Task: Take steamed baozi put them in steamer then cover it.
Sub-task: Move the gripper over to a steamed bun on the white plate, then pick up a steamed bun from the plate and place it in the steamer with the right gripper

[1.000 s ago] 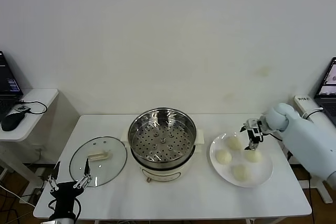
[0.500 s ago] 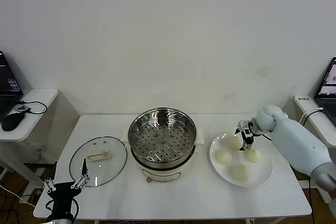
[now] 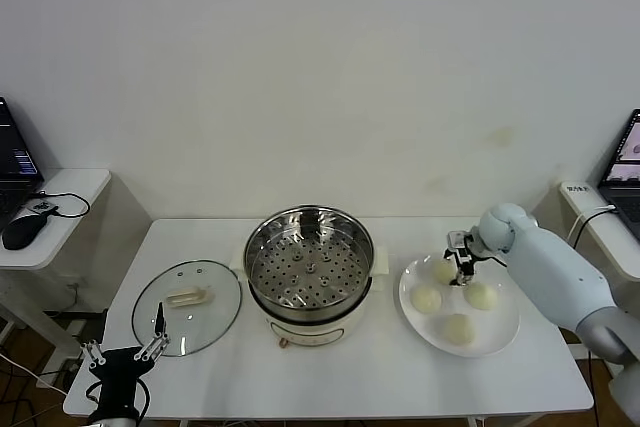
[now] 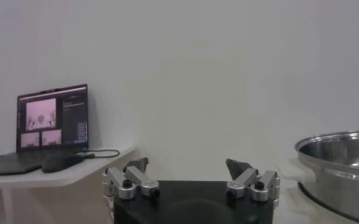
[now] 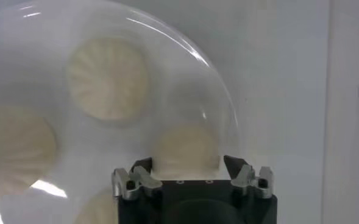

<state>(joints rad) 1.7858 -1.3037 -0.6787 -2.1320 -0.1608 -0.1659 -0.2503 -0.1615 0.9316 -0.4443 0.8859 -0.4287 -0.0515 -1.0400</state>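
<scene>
Right gripper (image 3: 461,256) moved left over white plate (image 3: 505,332), now down at far bun (image 5: 184,148). Jaws closing round bun, grip not sure yet. Four buns on plate. Steamer (image 3: 309,260) empty, lid (image 3: 187,306) left. Left gripper (image 3: 124,353) waits high, jaws wide.

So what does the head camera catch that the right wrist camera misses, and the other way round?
Only the head view shows the steamer with its empty perforated tray, the glass cover lying on the table beside it, and the left pincer held high by the table's near edge. Only the right wrist view shows the pleats on the buns close up, and one bun sitting between the right pincer's fingers. Both share the white plate with its four buns and the right pincer over it.
</scene>
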